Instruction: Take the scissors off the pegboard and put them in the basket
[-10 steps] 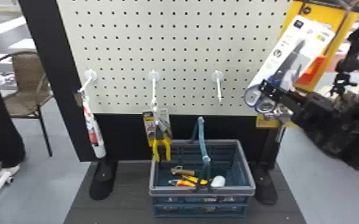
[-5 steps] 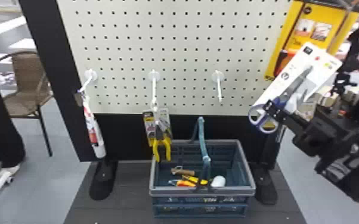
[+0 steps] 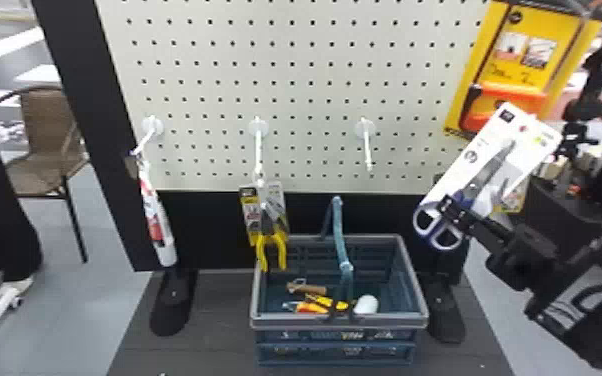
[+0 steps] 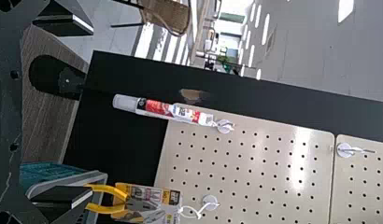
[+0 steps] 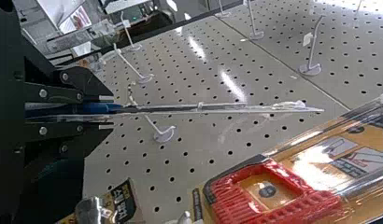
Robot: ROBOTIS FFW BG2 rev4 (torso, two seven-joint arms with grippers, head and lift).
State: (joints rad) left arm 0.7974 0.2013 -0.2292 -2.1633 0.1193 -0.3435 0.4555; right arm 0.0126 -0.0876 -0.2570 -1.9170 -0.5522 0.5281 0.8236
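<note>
R gripper (image 5: 105, 112), approx. 3 o'clock in head view, is clamped on the scissors (image 3: 485, 175) at the grips, w/ their card (image 3: 520, 125) tilted twd 1; L gripper (image 4: 76, 111) is spread wide & empty. Next, prob. swing R arm twd 8, over the basket (image 3: 390, 321) at approx. 5, keeping the card off the basket handle (image 3: 339, 235) & the pliers (image 3: 280, 245) at 7, nr the pegboard (image 3: 315, 102); lower into the R half, then release.

Shop-like place: pegboard (image 3: 310, 107), carded pliers (image 3: 271, 240)
</note>
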